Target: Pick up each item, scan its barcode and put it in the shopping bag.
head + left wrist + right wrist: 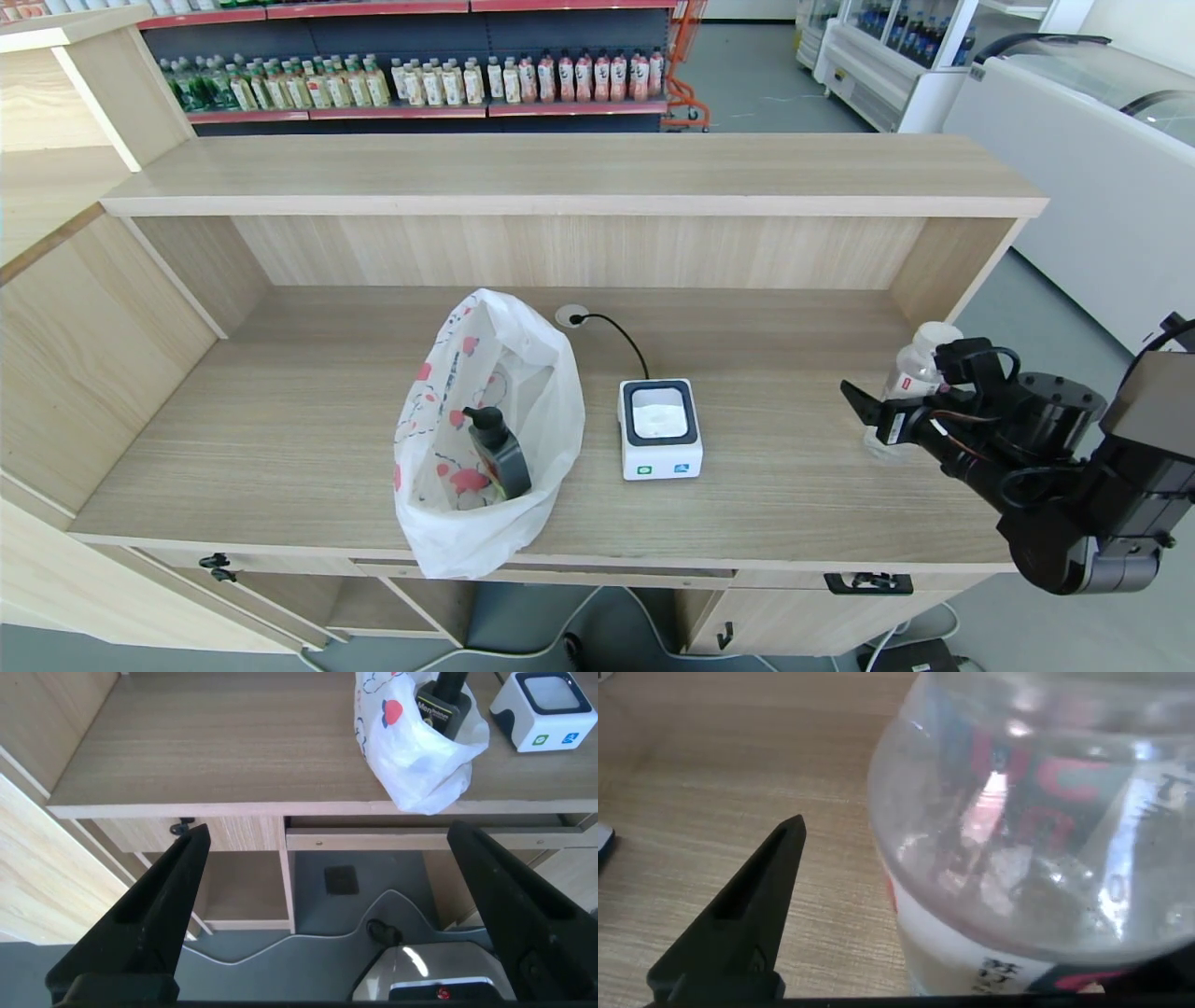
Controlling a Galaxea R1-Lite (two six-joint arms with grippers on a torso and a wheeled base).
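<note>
Right side of the tabletop [308,420], seen from the head and both wrists. My right end effector [878,411] stands open at the clear plastic bottle [913,373], which is upright near the right end of the tabletop, well apart from the scanner [660,427] and the shopping bag [523,373]. In the right wrist view one finger [747,915] lies beside the bottle wall with a gap between them, so nothing is gripped yet. The opposite finger is hidden behind the bottle. My left end effector [329,835] hangs spread wide and empty, higher than the tabletop and out past the front edge of the tabletop. A dark pump bottle [499,453] already sits in the bag. Handling, as I judge it: the bottle is thin-walled and smooth and probably holds liquid, so it is moderately heavy, slippery at the label and liable to dent under a hard squeeze. I would take it at mid-body, below the shoulder, with moderate force. The printed label should stay uncovered so that its barcode can face the scanner window.
</note>
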